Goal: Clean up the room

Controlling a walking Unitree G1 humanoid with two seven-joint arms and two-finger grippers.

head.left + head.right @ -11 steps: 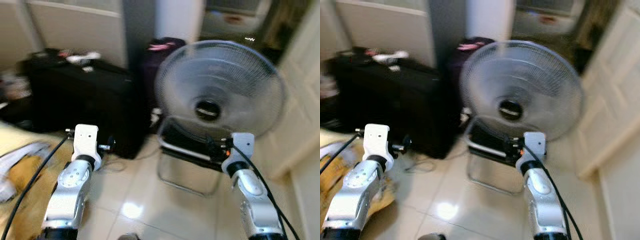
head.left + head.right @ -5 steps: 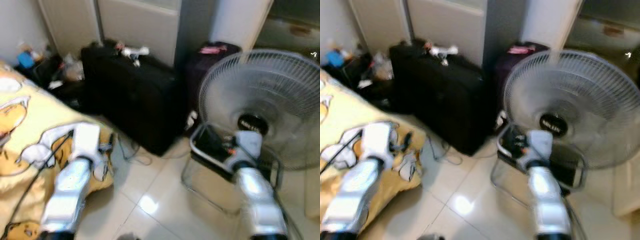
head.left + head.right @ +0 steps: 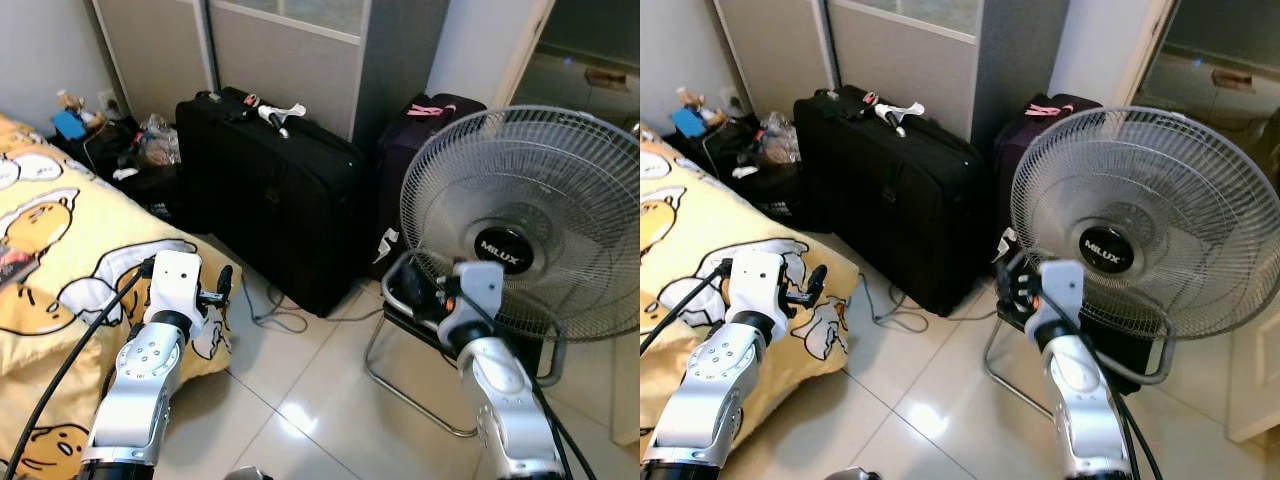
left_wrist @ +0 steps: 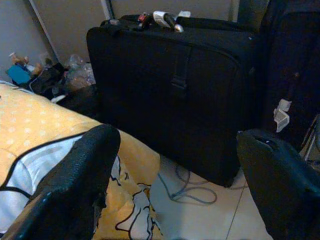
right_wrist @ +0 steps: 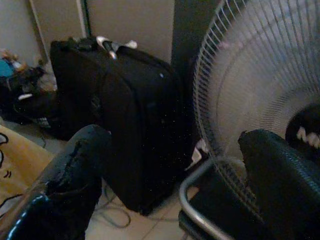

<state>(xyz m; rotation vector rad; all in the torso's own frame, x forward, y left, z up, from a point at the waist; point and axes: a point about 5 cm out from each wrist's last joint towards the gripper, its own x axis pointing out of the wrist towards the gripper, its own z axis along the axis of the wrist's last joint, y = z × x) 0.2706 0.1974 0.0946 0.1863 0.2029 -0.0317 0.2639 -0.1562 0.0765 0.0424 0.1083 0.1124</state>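
- Left tool point(image 4: 170, 200) is raised over the edge of the yellow bed point(image 3: 60, 260), its fingers spread apart and empty.
- Black suitcase point(image 3: 280, 200) stands on the floor, between bed and fan.
- Right tool point(image 5: 170, 195), also spread and empty, points toward the fan point(image 3: 530, 220).

- We read "MILUX" in white letters on the round black hub badge point(image 3: 502, 246) at the centre of the large grey wire-grille fan point(image 3: 470, 190).
- We make out no other writing.
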